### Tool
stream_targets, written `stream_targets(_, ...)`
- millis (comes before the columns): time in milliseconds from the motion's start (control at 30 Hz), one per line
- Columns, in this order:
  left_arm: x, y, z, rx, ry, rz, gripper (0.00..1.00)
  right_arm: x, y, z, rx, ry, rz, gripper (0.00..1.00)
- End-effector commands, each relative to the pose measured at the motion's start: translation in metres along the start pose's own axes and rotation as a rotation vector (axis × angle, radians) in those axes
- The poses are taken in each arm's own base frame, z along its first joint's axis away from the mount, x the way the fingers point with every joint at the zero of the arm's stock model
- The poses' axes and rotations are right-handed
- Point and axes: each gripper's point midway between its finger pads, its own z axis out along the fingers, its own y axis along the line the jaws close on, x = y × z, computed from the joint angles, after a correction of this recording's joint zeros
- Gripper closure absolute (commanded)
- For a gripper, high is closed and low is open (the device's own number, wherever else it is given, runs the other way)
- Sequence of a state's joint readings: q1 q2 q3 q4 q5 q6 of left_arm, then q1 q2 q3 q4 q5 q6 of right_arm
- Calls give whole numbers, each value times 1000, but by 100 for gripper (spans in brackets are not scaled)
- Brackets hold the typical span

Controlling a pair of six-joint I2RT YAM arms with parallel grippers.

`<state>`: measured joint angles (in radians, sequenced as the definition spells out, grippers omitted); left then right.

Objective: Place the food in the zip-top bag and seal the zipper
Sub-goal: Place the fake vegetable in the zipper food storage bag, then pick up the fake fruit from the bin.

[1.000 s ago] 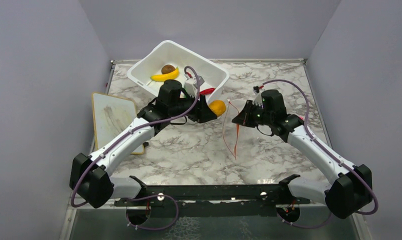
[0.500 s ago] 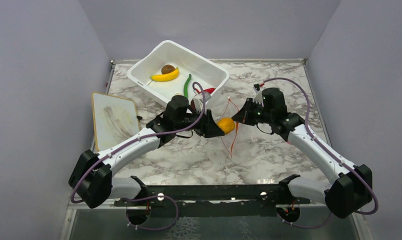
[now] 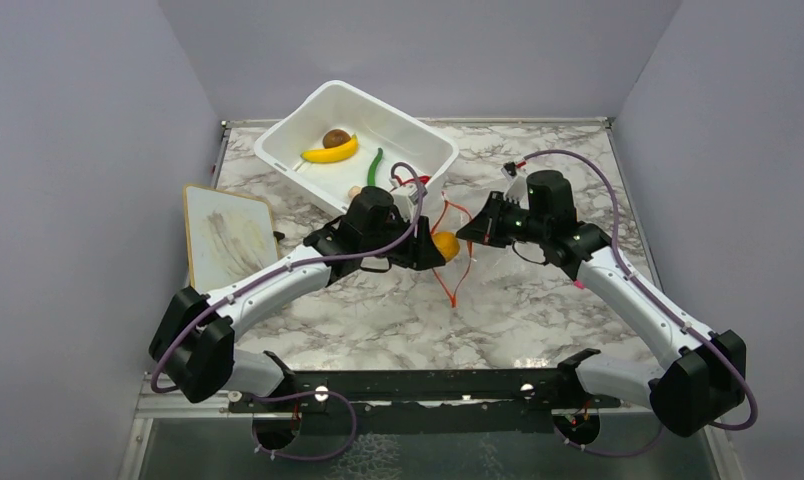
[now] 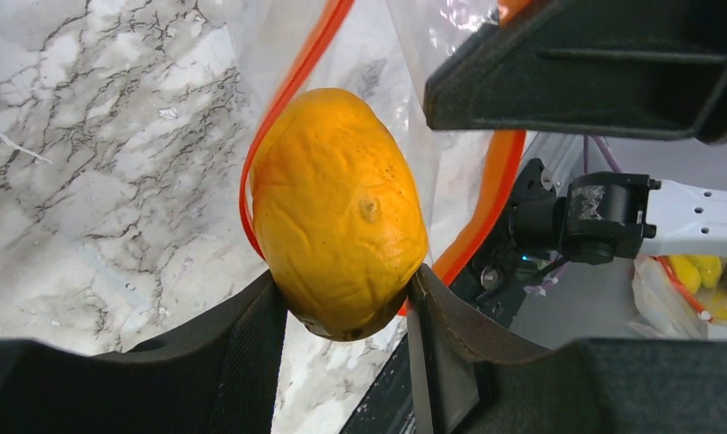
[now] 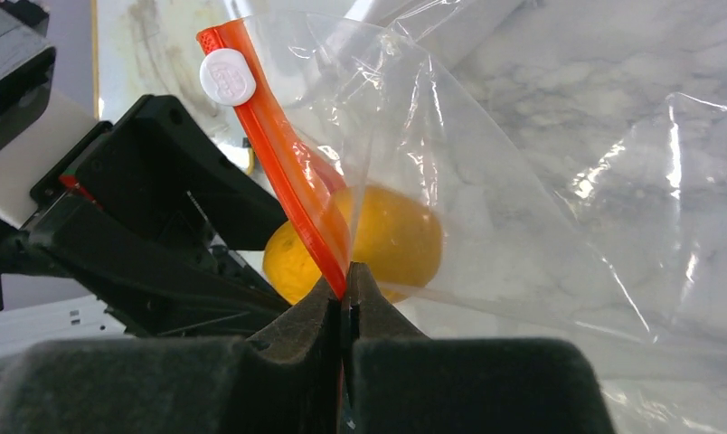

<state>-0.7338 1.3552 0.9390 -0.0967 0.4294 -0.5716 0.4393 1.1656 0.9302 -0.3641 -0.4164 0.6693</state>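
Your left gripper (image 4: pixel 346 312) is closed on the orange fruit (image 4: pixel 337 208). The fruit sits at the mouth of the zip-top bag (image 5: pixel 523 181), and the orange-red zipper (image 5: pixel 287 172) passes on both sides of it. Your right gripper (image 5: pixel 344 294) has its fingers pressed together on the zipper strip and holds the mouth of the bag lifted. The white slider (image 5: pixel 227 77) carries a raised mark, too blurred to read. The banana (image 3: pixel 330 153), brown ball (image 3: pixel 337 138) and green pod (image 3: pixel 375 165) lie in the white tub (image 3: pixel 288 122).

orange fruit (image 4: pixel 337 208), base hidden in left gripper (image 4: pixel 342 276); zip-top bag (image 5: pixel 523 199), cut off at right
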Motion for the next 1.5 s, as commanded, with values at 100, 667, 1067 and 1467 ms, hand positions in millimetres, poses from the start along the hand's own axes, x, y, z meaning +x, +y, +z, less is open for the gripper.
stream_targets(100, -11, -10, 8, 23, 1, 10, 56, 15, 16, 1, -123, 66, 2, 99)
stream_targets(667, -23, -34, -26, 56, -88, 39, 17, 11, 7, -9, -56, 11, -10, 99)
stream_targets(1067, -91, 9, -66, -360, -260, 215, 30, 3, -8, -12, 34, -35, -60, 99)
stream_targets(1467, -166, 131, -74, -791, -200, 311, 32, -6, 3, -27, 15, -84, -136, 99)
